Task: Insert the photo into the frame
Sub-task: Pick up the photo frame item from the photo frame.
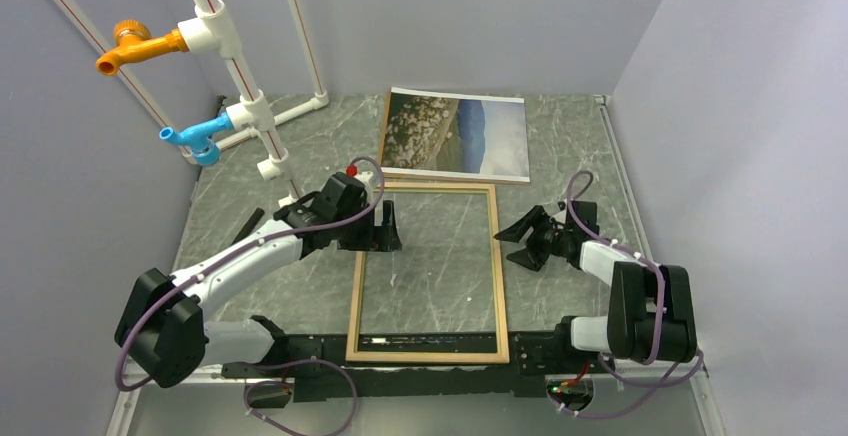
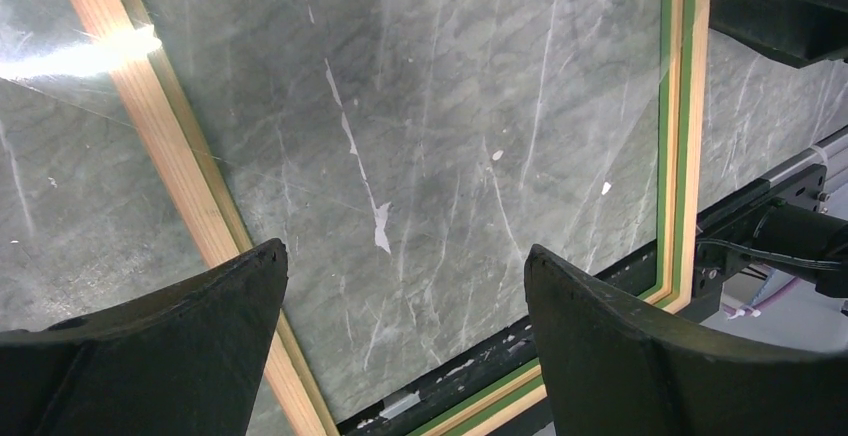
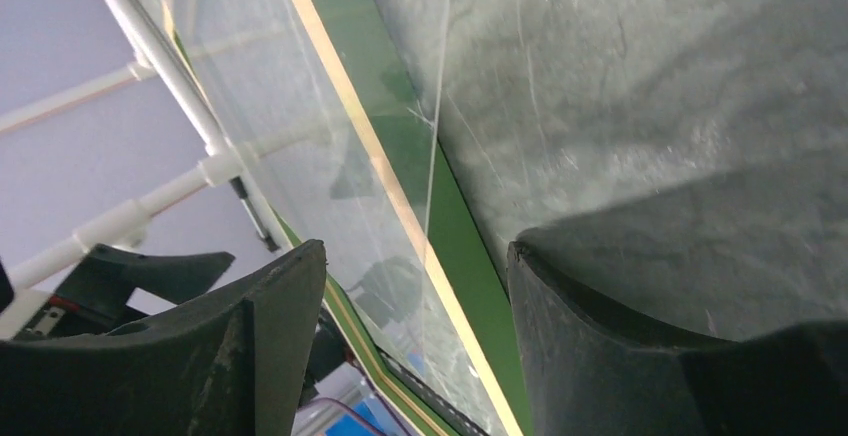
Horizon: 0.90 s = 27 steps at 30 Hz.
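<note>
The frame (image 1: 497,256) lies flat in the middle of the table, pale wood face up, glass pane askew on top of it, its near end over the black base rail. The photo (image 1: 455,133) lies picture side up behind the frame's far end. My left gripper (image 1: 385,226) is open and empty, low over the frame's left rail (image 2: 170,146); its fingers (image 2: 200,326) straddle the rail and the pane. My right gripper (image 1: 515,241) is open and empty just beside the frame's right rail (image 3: 400,196), close to the table. In the wrist views both grippers (image 2: 405,261) (image 3: 415,256) hold nothing.
A white pipe rig (image 1: 235,66) with an orange tap (image 1: 135,48) and a blue tap (image 1: 195,138) stands at the back left. A thin brown board edge (image 1: 450,173) shows under the photo's near side. Grey walls close the sides and back. The black base rail (image 1: 300,351) runs along the near edge.
</note>
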{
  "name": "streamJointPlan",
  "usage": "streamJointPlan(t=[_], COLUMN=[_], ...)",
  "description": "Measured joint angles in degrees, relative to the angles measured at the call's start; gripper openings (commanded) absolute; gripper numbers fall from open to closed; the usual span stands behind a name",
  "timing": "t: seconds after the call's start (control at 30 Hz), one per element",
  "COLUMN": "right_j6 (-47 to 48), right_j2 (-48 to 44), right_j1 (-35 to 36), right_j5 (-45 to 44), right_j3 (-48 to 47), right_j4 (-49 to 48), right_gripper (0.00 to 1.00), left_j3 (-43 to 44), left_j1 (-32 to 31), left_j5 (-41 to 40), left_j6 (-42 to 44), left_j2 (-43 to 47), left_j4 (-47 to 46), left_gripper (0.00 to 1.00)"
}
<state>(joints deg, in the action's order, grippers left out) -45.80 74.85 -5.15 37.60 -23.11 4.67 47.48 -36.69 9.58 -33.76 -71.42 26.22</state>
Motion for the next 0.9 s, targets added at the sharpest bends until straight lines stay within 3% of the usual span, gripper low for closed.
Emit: streamJointPlan(t=[0.33,0.4,0.53,0.6,0.77,0.9], right_j6=[-11.56,-13.11,-16.26,-17.53,-17.94,-14.49], right_j2=[3.61,4.33,5.99,6.78,7.28,5.9], right_j1=[-0.02,-0.17,-1.29,-1.66,-2.12,-2.67], right_j5=[0.28,0.35,0.63,0.96,2.38,4.09], right_j3=[6.78,7.13,7.69,7.89,7.65,5.01], right_j4=[-22.27,-25.57,-33.51,-36.24,-38.1,-33.27], right_gripper=[0.5,0.39,0.1,0.03,0.0,0.0], left_j3=[0.22,0.42,0.44,0.44,0.44,0.55], left_j1=[-0.07,-0.07,-0.07,-0.07,-0.07,-0.07], left_j5=[1.53,1.55,1.57,1.64,1.66,1.49], left_j6=[-0.15,-0.15,-0.15,-0.15,-0.13,-0.02], left_j2=[1.49,1.57,1.84,1.9,2.14,2.89], left_j4=[-0.26,-0.26,-0.28,-0.28,-0.17,0.46], left_gripper=[0.91,0.91,0.91,0.91,0.91,0.91])
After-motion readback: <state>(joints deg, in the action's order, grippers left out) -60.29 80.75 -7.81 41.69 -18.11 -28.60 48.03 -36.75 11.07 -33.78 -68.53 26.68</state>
